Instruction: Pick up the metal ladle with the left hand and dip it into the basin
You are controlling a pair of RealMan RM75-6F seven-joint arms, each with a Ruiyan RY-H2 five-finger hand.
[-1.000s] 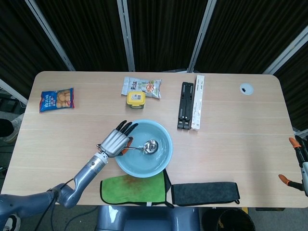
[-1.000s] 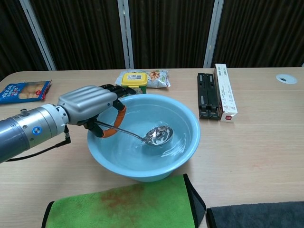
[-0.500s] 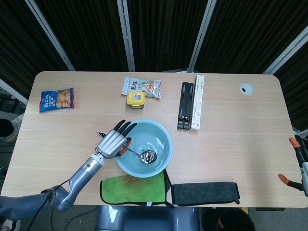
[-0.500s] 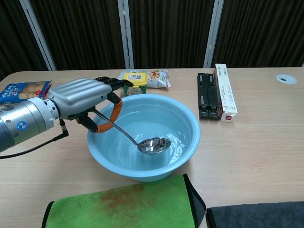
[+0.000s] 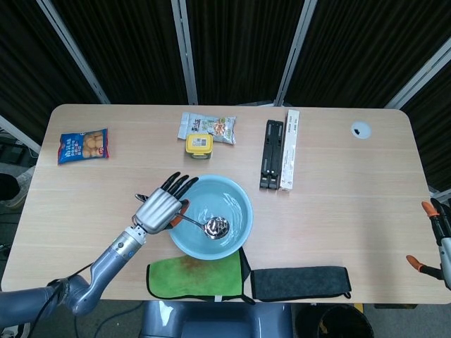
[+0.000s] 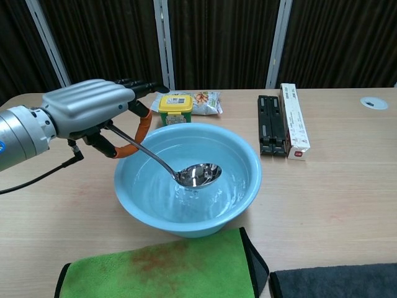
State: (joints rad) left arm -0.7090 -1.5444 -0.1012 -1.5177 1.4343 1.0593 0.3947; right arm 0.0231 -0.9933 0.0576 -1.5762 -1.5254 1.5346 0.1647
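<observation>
My left hand (image 5: 158, 208) (image 6: 87, 112) grips the handle of the metal ladle (image 6: 162, 162) at the left rim of the light blue basin (image 5: 239, 227) (image 6: 245, 186). The ladle's steel bowl (image 5: 215, 227) (image 6: 198, 175) hangs inside the basin, lifted just above the rippling water. The basin sits at the middle front of the table. In the head view my right hand (image 5: 438, 236) shows only at the far right edge, off the table; its fingers can be made out.
A green cloth (image 5: 194, 276) and a dark grey cloth (image 5: 301, 282) lie along the front edge. Behind the basin stand a yellow tub (image 5: 199, 144) and a snack packet (image 5: 208, 127). A black holder (image 5: 273, 154) and white box (image 5: 289, 149) lie to the right; a blue packet (image 5: 83, 145) is far left.
My left hand has risen and drawn back to the left, tilting the ladle's handle up. The ladle's bowl has come up out of the water and moved toward the basin's near side.
</observation>
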